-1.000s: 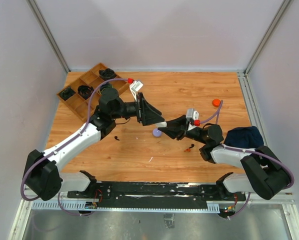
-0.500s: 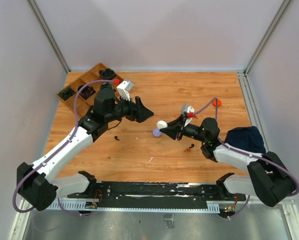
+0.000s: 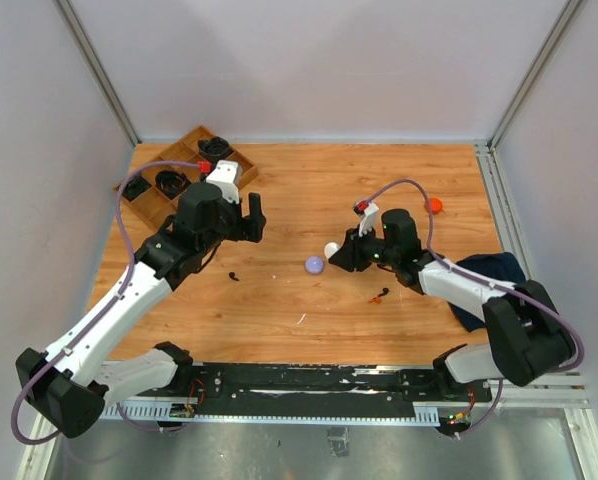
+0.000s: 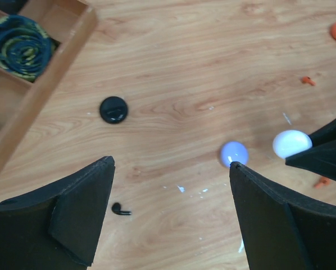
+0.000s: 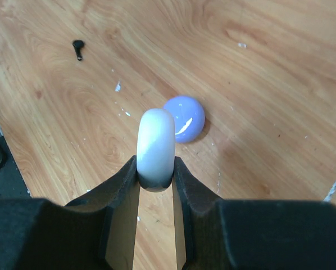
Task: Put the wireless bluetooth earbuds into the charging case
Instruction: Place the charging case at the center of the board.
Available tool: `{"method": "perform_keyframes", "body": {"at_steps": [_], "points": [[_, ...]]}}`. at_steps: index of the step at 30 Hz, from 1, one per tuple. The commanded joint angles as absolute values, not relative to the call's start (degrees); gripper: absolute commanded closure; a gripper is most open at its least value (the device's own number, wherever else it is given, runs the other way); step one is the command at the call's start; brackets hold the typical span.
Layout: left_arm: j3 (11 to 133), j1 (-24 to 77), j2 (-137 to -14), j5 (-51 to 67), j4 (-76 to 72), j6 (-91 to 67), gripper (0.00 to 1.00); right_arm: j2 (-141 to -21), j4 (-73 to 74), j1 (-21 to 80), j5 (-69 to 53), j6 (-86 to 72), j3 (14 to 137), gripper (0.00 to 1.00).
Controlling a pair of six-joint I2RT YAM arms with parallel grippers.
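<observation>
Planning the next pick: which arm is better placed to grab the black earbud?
Left: the left gripper is open near the black earbud, while the right gripper is shut on the white case.

White arms (image 3: 119,305), black hands (image 4: 171,163) (purple cables (image 3: 404,181))

The left arm (image 3: 129,290) rises from its near-left base toward the far left, bent at the elbow. The left gripper (image 4: 171,166) points right, its jaws spread wide with nothing between them. The right arm (image 3: 459,285) lies low and reaches left toward the middle. The right gripper (image 5: 155,171) pinches a white case (image 5: 155,140) on edge.
</observation>
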State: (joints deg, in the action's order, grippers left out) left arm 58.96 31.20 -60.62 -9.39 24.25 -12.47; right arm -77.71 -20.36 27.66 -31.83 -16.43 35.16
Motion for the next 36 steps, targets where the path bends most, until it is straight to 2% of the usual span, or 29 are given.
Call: {"method": "perform_keyframes", "body": {"at_steps": [1, 11, 19, 29, 36], "points": [[55.6, 30.4, -57.4, -16.4, 21.4, -9.7, 0.11, -82.5, -9.3, 26.3, -30.1, -19.6, 40.7, 0.99], [50.3, 24.9, -53.6, -12.9, 18.1, -10.4, 0.11, -92.0, -6.3, 25.2, -29.2, -25.8, 43.8, 0.99], [50.1, 22.2, -53.0, -9.2, 17.7, -11.4, 0.11, -97.3, -6.0, 25.3, -32.6, -29.8, 46.2, 0.92], [49.8, 20.4, -53.0, -7.2, 17.3, -12.1, 0.11, -98.8, -3.1, 25.3, -34.4, -30.0, 47.5, 0.74], [49.7, 19.9, -52.8, -6.8, 17.2, -12.1, 0.11, -97.5, 1.4, 25.1, -30.2, -27.5, 48.0, 0.53]]}}
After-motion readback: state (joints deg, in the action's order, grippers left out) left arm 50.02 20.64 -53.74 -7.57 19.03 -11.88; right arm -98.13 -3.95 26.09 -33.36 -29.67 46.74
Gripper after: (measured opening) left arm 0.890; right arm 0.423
